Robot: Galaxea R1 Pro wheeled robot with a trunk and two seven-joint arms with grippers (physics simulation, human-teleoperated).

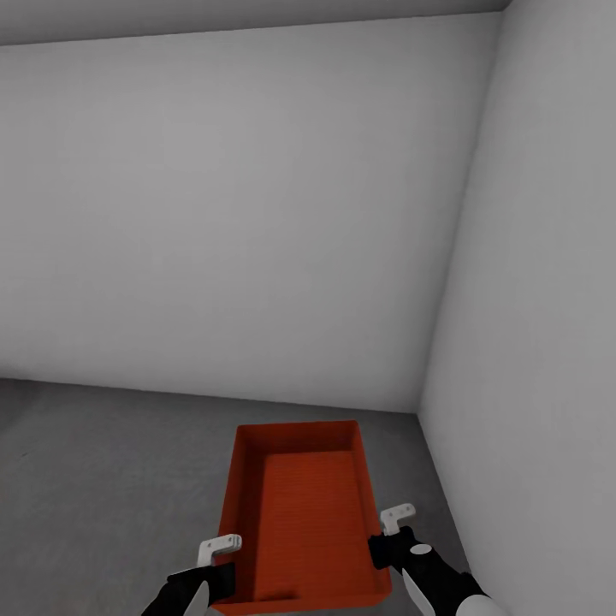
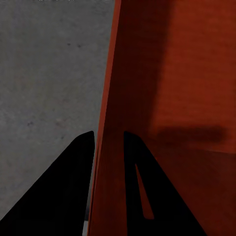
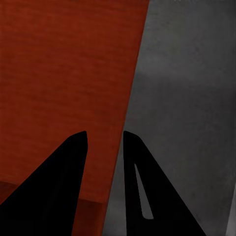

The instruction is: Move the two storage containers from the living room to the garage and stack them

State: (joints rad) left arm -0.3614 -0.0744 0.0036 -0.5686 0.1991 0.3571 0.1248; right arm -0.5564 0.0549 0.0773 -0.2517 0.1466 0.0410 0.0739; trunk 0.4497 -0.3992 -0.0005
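One red-orange open-top storage container [image 1: 299, 513] is low in front of me, long side pointing away, over the dark grey concrete floor [image 1: 103, 479] of the garage. My left gripper [image 1: 228, 571] straddles its left wall near the close end. My right gripper [image 1: 382, 547] straddles the right wall. In the left wrist view the thin wall [image 2: 109, 98] runs between the black fingers [image 2: 73, 187] of the left gripper [image 2: 108, 142]. The right wrist view has the container [image 3: 64, 73] edge between the fingers of the right gripper [image 3: 104, 142]. Whether the container touches the floor I cannot tell.
A plain white-grey wall [image 1: 239, 214] stands ahead and a second wall [image 1: 547, 342] stands on the right; they meet in a corner just beyond the container. Bare concrete spreads to the left of the container.
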